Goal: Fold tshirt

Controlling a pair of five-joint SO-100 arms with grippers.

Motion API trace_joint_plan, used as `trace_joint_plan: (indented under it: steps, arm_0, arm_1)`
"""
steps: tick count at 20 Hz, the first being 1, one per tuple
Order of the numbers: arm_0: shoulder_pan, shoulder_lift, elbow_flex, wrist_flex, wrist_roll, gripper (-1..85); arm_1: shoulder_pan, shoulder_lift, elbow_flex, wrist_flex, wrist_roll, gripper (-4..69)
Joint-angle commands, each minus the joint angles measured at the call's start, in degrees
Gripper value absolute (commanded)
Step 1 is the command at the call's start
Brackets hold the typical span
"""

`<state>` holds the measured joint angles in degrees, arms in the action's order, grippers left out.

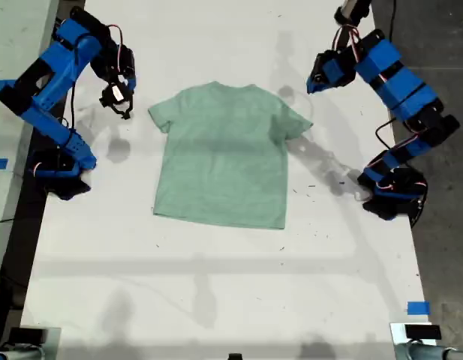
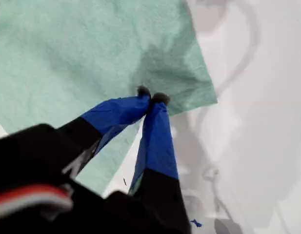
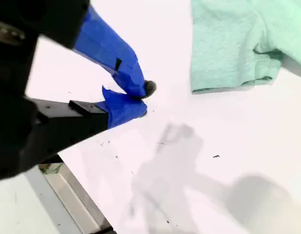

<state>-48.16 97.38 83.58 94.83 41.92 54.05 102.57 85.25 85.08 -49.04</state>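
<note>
The tshirt (image 1: 222, 154) lies flat mid-surface (image 1: 216, 285), collar toward the far edge. My first claw (image 2: 151, 97), closed and empty, hangs over one sleeve. My second claw (image 3: 143, 100), also closed, is off the cloth beside the other sleeve.

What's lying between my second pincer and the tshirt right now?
Nothing but bare white table separates my second pincer from the tshirt sleeve, clearest in the second wrist view.
</note>
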Motion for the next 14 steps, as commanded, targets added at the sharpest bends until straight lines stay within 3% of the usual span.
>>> trace_joint_plan:
  steps: [1, 5, 14]
  arm_0:
    - [0.3, -0.1, -3.3, 0.0, 0.4, 0.0]
    - [0.7, -0.4, -3.3, -0.4, 0.3, 0.0]
    - [1.6, -1.5, -3.2, -1.5, -0.1, 0.0]
  arm_1:
    - [0.4, 1.2, 1.0, -2.4, -2.8, 23.0]
    - [1.1, 2.4, 11.3, -8.0, -5.1, 25.1]
    - [5.6, -0.7, 34.8, -30.0, -12.4, 24.4]
